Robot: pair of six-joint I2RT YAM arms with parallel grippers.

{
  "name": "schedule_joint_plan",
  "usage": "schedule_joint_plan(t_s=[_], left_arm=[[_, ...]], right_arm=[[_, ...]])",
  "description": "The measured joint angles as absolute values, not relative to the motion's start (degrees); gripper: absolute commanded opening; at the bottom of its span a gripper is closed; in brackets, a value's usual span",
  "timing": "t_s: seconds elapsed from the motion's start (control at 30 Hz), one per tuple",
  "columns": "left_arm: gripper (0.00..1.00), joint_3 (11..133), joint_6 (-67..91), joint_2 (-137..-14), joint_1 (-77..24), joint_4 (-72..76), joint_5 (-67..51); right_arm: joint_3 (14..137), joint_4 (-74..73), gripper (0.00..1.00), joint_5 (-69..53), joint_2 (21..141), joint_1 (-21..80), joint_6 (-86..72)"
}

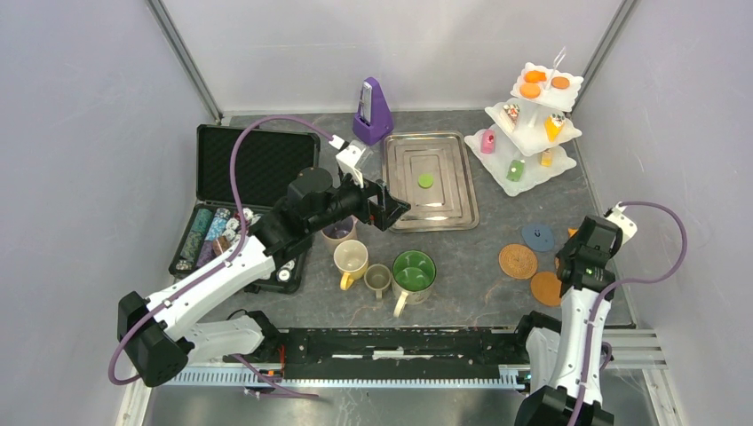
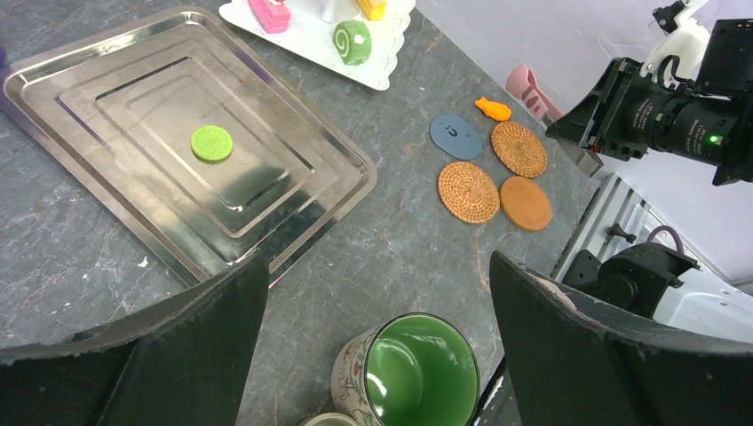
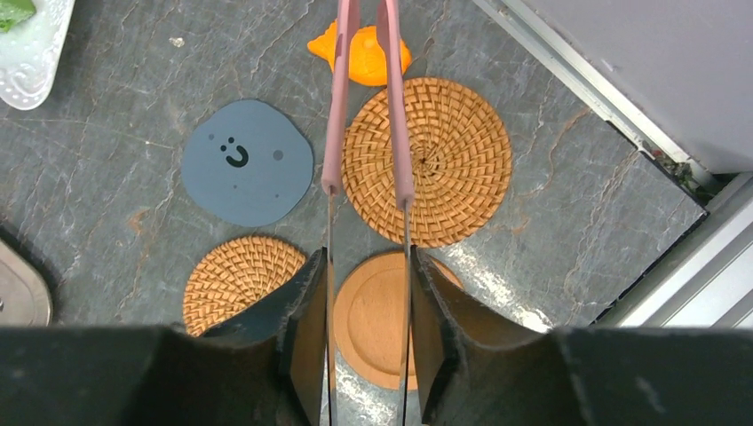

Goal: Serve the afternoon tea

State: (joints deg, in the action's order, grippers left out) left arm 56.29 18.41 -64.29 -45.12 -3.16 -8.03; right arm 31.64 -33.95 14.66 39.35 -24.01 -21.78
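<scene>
The white three-tier stand (image 1: 533, 124) at the back right carries several small pastries. One green pastry (image 1: 425, 180) (image 2: 212, 142) lies on the steel tray (image 1: 453, 209). In front of the tray stand the mauve mug (image 1: 337, 234), yellow mug (image 1: 350, 259), olive mug (image 1: 377, 279) and big green mug (image 1: 414, 271) (image 2: 422, 368). My left gripper (image 1: 388, 206) (image 2: 377, 266) hovers open above the mugs, empty. Over the round coasters (image 1: 518, 261) (image 3: 444, 160) my right gripper (image 1: 577, 253) (image 3: 367, 266) holds pink-tipped metal tongs (image 3: 333, 115).
An open black case of poker chips (image 1: 240, 186) lies at the left and a purple metronome (image 1: 373, 111) stands at the back. Beside the coasters lie a blue mat (image 3: 247, 162) and an orange fish-shaped piece (image 3: 364, 60). The table's right edge runs close to the right arm.
</scene>
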Motion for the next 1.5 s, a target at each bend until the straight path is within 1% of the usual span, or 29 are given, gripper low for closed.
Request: schedule_joint_plan(t_s=[0.2, 0.67, 1.0, 1.13, 1.23, 1.5], left_arm=[[0.99, 56.29, 18.41, -64.29, -45.15, -3.16, -7.86], [0.99, 56.29, 18.41, -64.27, -45.52, -3.16, -7.73], [0.99, 56.29, 18.39, -64.29, -45.71, -3.18, -7.62], [0.99, 56.29, 18.39, -64.29, -45.78, -3.22, -7.60], [0.99, 56.29, 18.39, -64.27, -45.78, -3.25, -7.60], [0.99, 56.29, 18.39, -64.29, -45.78, -3.36, -7.57]], right_arm=[[30.65, -35.53, 0.49, 14.00, 37.71, -24.01, -22.11], [29.50, -38.11, 0.52, 13.98, 38.13, -24.03, -22.44], [29.34, -35.83, 0.57, 10.13, 42.00, -24.03, -21.19], [28.27, -34.41, 0.57, 8.97, 42.02, -24.03, -21.19], [27.92, -34.24, 0.55, 8.82, 42.59, -24.03, -21.17], [27.75, -33.39, 0.40, 8.86, 43.20, -24.03, -20.80]])
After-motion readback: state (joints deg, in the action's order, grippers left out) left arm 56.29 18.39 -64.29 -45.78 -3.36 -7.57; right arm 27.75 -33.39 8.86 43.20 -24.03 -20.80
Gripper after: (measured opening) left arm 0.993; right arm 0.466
